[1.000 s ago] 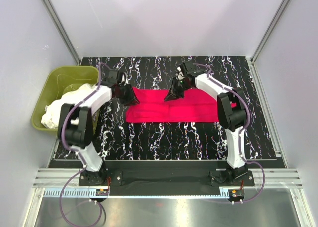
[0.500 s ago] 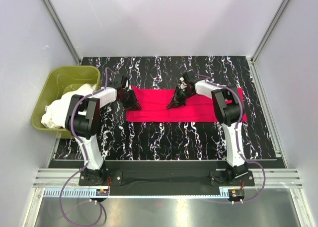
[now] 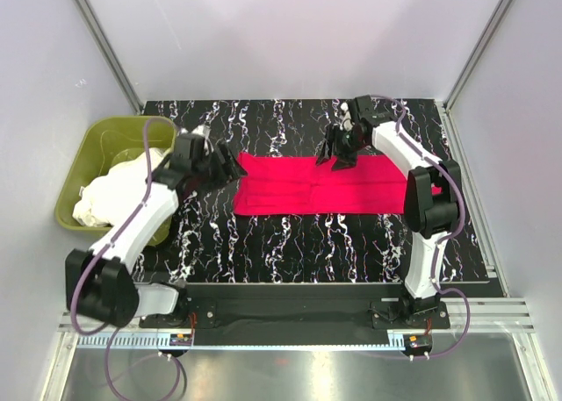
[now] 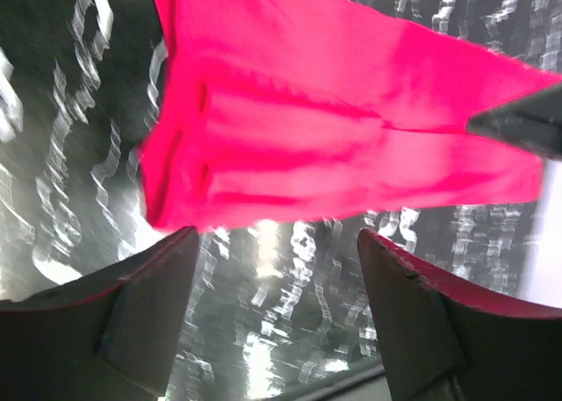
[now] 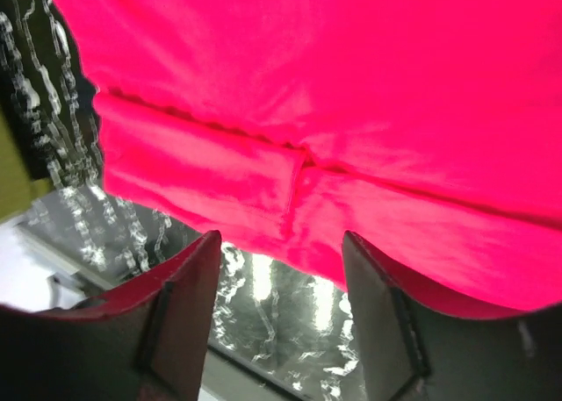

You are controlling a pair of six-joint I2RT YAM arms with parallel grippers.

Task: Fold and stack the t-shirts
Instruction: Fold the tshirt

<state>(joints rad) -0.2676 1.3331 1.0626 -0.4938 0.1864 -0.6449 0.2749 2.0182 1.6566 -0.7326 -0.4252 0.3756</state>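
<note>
Filling most of the overhead view, the black counter [image 3: 307, 243] with white marbling carries the crimson t-shirt [image 3: 325, 186], folded into a long flat band across its far half. Left of that shirt, off the counter's edge, sits the olive-green tub [image 3: 105, 138]. The white t-shirts [image 3: 110, 192] lie heaped in it, inside its near rim. The left claw [image 3: 226, 166] hangs just off the shirt's left end. The right claw [image 3: 338, 151] sits over the shirt's far edge, a little right of its middle. From above I cannot make out either claw's gap. The wrist cameras settle it. The left one shows its two dark fingers [image 4: 132, 304] spread wide with only marbled counter between them, and the shirt's layered end just beyond. The right one shows its fingers [image 5: 180, 304] parted too, holding nothing, with a hemmed fold and a seam of the shirt right ahead.
</note>
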